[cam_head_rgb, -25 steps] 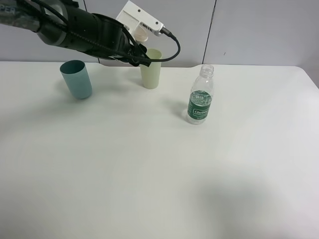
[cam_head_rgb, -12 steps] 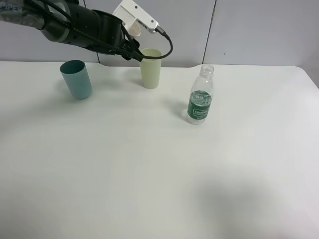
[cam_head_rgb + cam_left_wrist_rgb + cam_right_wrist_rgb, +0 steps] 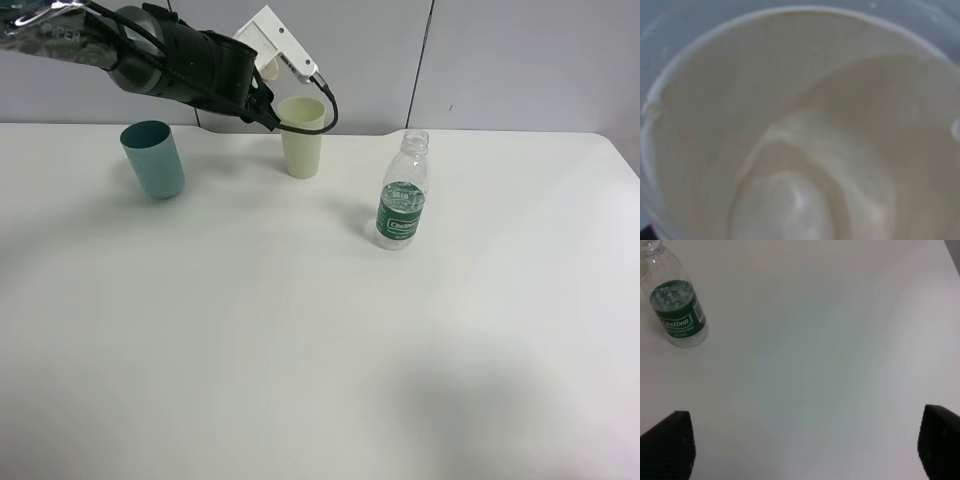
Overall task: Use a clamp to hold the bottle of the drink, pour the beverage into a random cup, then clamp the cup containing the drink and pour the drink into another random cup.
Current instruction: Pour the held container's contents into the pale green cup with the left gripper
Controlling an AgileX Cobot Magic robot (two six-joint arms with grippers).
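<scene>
Cream inside of the cup (image 3: 790,100) fills the left wrist view, blurred. From above, the left gripper (image 3: 265,105), jaws clamped on it, hides the cup beside the tumbler (image 3: 302,145) at the far edge of the table (image 3: 300,350). Right gripper (image 3: 805,417): jaws spread, tips cropped.

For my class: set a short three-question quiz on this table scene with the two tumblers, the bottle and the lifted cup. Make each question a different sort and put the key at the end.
1. True or false: in the high view, left to right, the pale yellow-green tumbler stands between the teal tumbler and the bottle.
2. What fills the left wrist view? A) the cream inside of a paper cup B) a green label C) a blue tray
3. Fill in: the right gripper has its jaws ___, with only bare table between them.

Key: 1 true; 2 A; 3 open.
</scene>
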